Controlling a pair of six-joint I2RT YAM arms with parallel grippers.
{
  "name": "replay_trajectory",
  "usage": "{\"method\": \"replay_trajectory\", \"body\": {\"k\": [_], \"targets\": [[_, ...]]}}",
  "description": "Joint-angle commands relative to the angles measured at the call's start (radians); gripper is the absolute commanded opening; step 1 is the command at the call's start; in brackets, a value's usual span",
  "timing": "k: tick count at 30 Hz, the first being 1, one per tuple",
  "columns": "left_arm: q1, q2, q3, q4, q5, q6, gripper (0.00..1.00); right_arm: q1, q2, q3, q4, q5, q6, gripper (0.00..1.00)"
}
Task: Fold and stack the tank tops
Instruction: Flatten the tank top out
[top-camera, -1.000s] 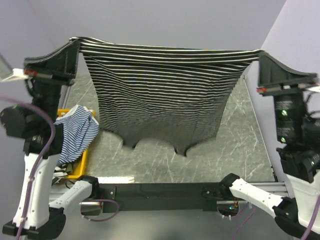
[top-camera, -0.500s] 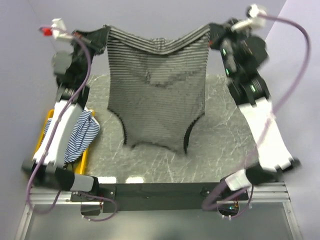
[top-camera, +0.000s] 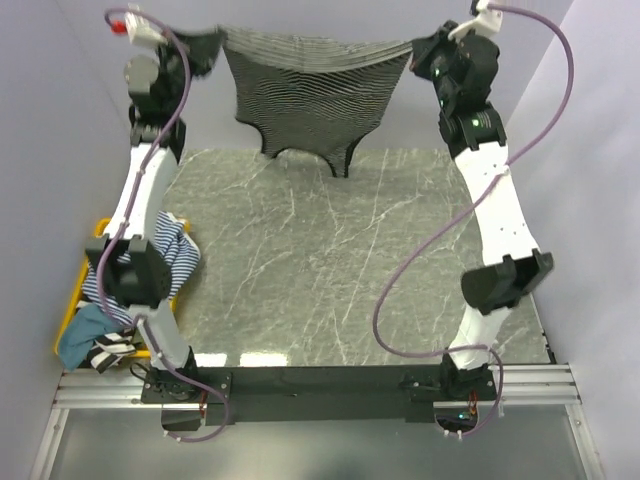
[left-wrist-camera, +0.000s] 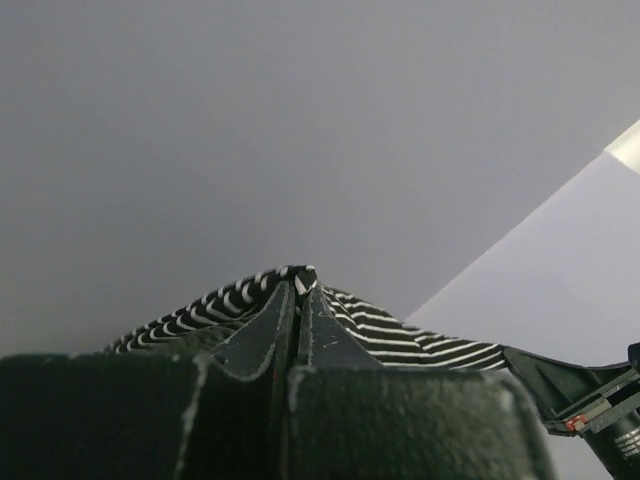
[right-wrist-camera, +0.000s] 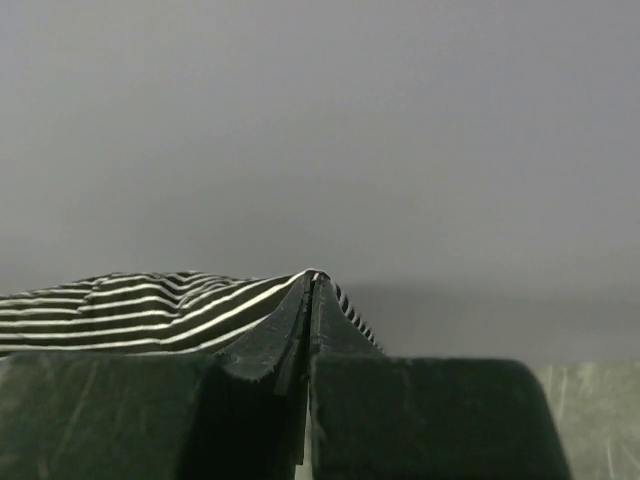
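A black-and-white striped tank top (top-camera: 310, 95) is held stretched in the air above the table's far edge, its upper corners clenched by the left gripper (top-camera: 210, 45) and the right gripper (top-camera: 418, 55). It is best lowered evenly and taut, so it lies flat. A grey marbled table (top-camera: 330, 270) is enclosed by lavender walls (top-camera: 600, 200).

- The left gripper (top-camera: 208, 44) and right gripper (top-camera: 414, 52) now reach to the far edge of the table (top-camera: 320, 260), no longer raised near the camera.
- The striped top (top-camera: 305, 95) hangs farther back, its upper edge fairly taut.
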Motion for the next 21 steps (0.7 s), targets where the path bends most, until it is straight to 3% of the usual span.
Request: {"method": "replay_trajectory", "body": {"k": [1, 6, 10, 13, 21], "targets": [[0.0, -0.223, -0.348, 0.17, 0.036, -0.037, 0.01, 0.004, -0.176, -0.242, 0.082, -0.047, 0.043, 0.0], [-0.005, -0.501, -0.912, 0.246, 0.006, -0.1, 0.0, 0.003, -0.438, -0.747, 0.111, -0.093, 0.131, 0.0], [-0.03, -0.651, -1.227, 0.226, -0.026, -0.149, 0.01, 0.004, -0.589, -1.202, 0.117, -0.14, 0.213, 0.0], [-0.059, -0.752, -1.407, 0.172, -0.049, -0.156, 0.01, 0.004, -0.689, -1.421, 0.133, -0.162, 0.246, 0.0], [-0.157, -0.975, -1.651, -0.09, -0.158, -0.169, 0.01, 0.021, -0.818, -1.621, 0.052, -0.159, 0.289, 0.0]]}}
